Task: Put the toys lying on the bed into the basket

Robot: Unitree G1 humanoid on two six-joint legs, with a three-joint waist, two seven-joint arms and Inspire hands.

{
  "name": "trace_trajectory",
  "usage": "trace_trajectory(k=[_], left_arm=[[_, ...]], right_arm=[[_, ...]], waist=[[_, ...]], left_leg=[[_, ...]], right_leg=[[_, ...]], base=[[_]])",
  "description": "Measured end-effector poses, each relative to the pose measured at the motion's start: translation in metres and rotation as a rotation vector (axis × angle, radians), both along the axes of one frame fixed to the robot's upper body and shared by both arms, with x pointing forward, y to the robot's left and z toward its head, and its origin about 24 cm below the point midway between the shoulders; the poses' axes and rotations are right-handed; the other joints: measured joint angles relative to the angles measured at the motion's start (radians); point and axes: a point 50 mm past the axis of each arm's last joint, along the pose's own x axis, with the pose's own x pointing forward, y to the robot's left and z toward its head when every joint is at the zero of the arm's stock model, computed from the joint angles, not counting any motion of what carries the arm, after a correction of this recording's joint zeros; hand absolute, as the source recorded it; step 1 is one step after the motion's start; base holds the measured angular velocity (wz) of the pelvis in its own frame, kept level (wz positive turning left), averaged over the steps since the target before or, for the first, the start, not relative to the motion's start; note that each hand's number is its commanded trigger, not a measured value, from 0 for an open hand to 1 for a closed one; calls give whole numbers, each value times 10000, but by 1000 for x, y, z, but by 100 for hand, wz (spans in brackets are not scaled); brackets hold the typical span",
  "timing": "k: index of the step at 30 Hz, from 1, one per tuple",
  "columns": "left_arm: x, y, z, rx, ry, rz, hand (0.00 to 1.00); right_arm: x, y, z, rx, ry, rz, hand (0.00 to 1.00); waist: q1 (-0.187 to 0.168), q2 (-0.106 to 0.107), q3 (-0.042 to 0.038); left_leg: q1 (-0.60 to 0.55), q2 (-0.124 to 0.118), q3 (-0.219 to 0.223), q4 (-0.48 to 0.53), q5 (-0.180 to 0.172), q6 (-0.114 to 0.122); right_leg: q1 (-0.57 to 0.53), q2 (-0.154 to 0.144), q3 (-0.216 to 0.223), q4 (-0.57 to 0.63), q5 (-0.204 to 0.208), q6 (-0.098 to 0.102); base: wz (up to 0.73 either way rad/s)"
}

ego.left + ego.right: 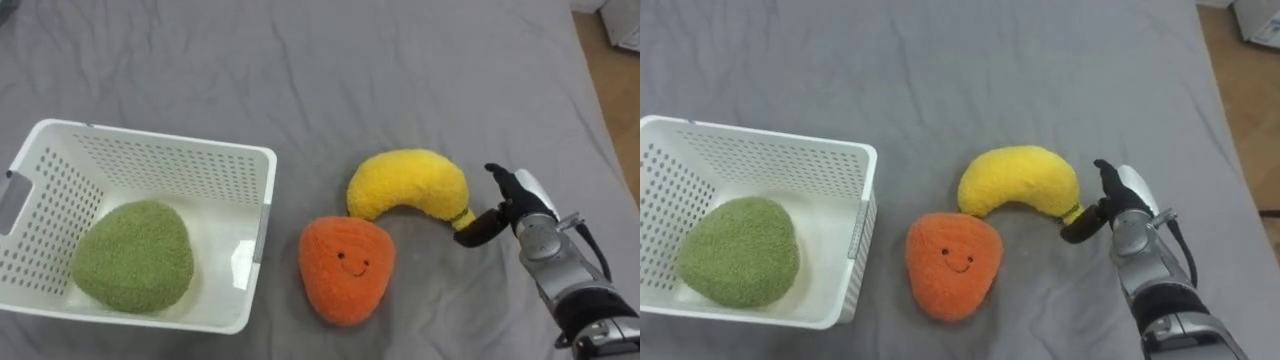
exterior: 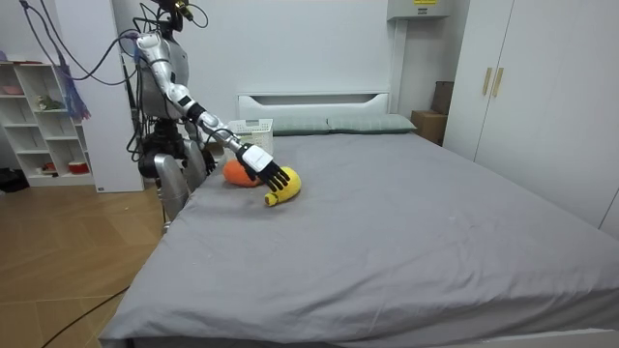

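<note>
On the grey bed lie a yellow banana plush (image 1: 410, 185) and, just in front of it, an orange plush with a smiling face (image 1: 345, 268). A green plush (image 1: 133, 255) sits inside the white perforated basket (image 1: 150, 140) at the left. My right hand (image 1: 518, 208) reaches in from the lower right and rests at the banana's dark stem end, its fingers straight and spread, holding nothing. In the room view the robot stands at the bed's side with that hand (image 2: 271, 176) stretched out over the banana (image 2: 285, 188).
The bed's right edge and wooden floor (image 1: 620, 80) show at the far right. Grey sheet stretches beyond the toys. In the room view, pillows (image 2: 358, 123) lie at the headboard, with a shelf (image 2: 44, 126) and wardrobe (image 2: 542, 87) around the bed.
</note>
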Motion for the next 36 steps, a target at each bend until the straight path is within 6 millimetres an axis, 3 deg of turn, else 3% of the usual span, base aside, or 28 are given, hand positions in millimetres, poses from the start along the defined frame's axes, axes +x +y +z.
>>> trace_trajectory(k=[5,10,24,33,36], left_arm=[[-1,1,-1,-54,69,160,0],[1,1,-1,-122,63,106,0],[3,1,-1,-123,-79,64,0],[7,-1,0,-94,-270,-240,0],[11,-3,1,-107,-403,-362,0]], right_arm=[[21,5,25,79,-874,200,0],[26,2,36,581,-1601,-73,0],[26,6,33,851,-1703,-254,0],[21,11,22,370,-1056,312,0],[21,11,21,408,-926,401,0]], waist=[[10,-3,0],[124,-34,17],[273,-89,85],[624,-135,136],[716,-138,138]], left_leg=[[-26,12,-59,-4,10,-16],[-12,2,-149,-4,12,-17],[-35,-63,-560,66,13,-14],[-328,-81,-666,159,21,-1],[-450,-89,-905,185,22,-1]], right_leg=[[-17,1,-22,4,-1,-1],[37,-57,-120,8,-4,-3],[185,-100,-439,-6,-5,-1],[-16,-155,-555,16,-5,-1],[-21,-157,-721,-15,-6,-1]], base=[[1],[6],[6],[3],[16]])
